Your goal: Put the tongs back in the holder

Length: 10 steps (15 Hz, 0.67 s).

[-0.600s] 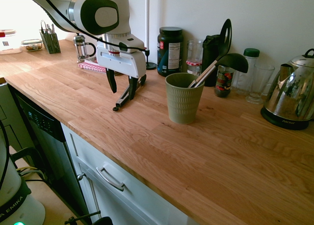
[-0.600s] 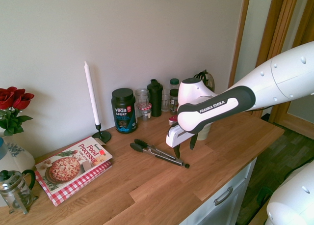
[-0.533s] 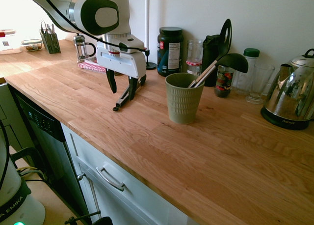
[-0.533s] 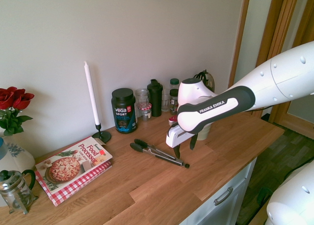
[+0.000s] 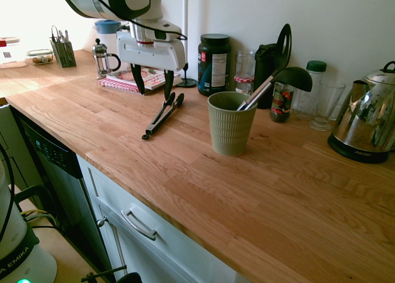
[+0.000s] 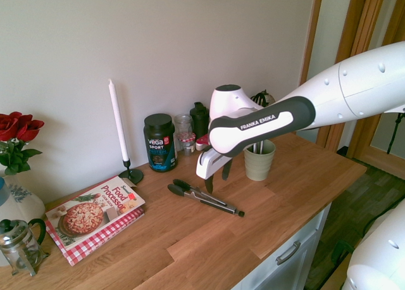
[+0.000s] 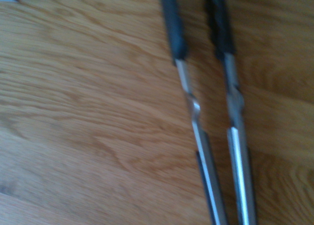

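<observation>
Worktop (image 5: 265, 190): one long wooden counter; its near part is bare wood.
Tongs (image 5: 162, 116): one pair, lying flat on the wood, joined end toward the counter's front edge, black tips toward the wall. In the wrist view (image 7: 216, 136) the two metal arms run side by side, a little apart.
Holder (image 5: 230, 123): one olive-green ribbed cup, upright, near the tongs but apart from them. Seen also in the second exterior view (image 6: 259, 159).
In the holder: two black utensils, a ladle (image 5: 295, 77) and a slotted spatula (image 5: 283, 43), both leaning toward the wall and taking up that side of the opening.
Gripper (image 5: 152, 83): pointing down, jaws spread wide and empty, hanging above the tips of the tongs without touching them. From the other side (image 6: 217, 178) it hangs over the tongs (image 6: 204, 197).
Cookbook (image 6: 96, 211): one, lying on a red checked cloth, well apart from the tongs.
French press (image 5: 102, 59): one, beside the book.
Candle (image 6: 118, 125): one tall white candle in a dark stand at the wall.
Wall row: one dark protein tub (image 5: 214, 63), one black shaker bottle (image 5: 265, 63), two clear glasses, one green-lidded bottle (image 5: 315, 85), two small jars.
Kettle (image 5: 368, 119): one, shiny metal.
Cutlery caddy (image 5: 63, 50): one, far back.
Roses (image 6: 16, 135): one bunch, red.
</observation>
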Motion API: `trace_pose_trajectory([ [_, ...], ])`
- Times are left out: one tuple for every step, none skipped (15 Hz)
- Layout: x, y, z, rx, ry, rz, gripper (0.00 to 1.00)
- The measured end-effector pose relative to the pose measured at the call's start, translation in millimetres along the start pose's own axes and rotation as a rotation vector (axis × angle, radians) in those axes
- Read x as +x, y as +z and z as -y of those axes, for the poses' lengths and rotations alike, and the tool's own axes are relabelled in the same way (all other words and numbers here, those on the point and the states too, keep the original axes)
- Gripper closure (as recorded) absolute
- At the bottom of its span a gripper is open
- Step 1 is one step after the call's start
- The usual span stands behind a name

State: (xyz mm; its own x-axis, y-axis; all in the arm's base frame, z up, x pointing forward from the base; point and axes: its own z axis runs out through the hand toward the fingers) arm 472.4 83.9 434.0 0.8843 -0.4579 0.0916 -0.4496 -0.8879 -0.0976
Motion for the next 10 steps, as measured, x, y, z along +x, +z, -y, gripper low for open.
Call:
trace_pose_trajectory([
  [-2, 2, 14, 0.024, -0.056, 0.004, 0.00],
  [-3, 8, 24, 0.050, -0.116, 0.008, 0.00],
  [-1, 15, 31, 0.063, -0.171, 0.008, 0.00],
  [3, 23, 36, 0.066, -0.206, 0.007, 0.00],
  [9, 32, 41, 0.062, -0.226, 0.007, 0.00],
  [13, 41, 44, 0.054, -0.238, 0.008, 0.00],
  [17, 51, 48, 0.045, -0.249, 0.006, 0.00],
  [21, 60, 50, 0.039, -0.253, -0.001, 0.00],
  [25, 69, 53, 0.034, -0.252, -0.012, 0.00],
  [29, 79, 55, 0.026, -0.247, -0.027, 0.00],
])
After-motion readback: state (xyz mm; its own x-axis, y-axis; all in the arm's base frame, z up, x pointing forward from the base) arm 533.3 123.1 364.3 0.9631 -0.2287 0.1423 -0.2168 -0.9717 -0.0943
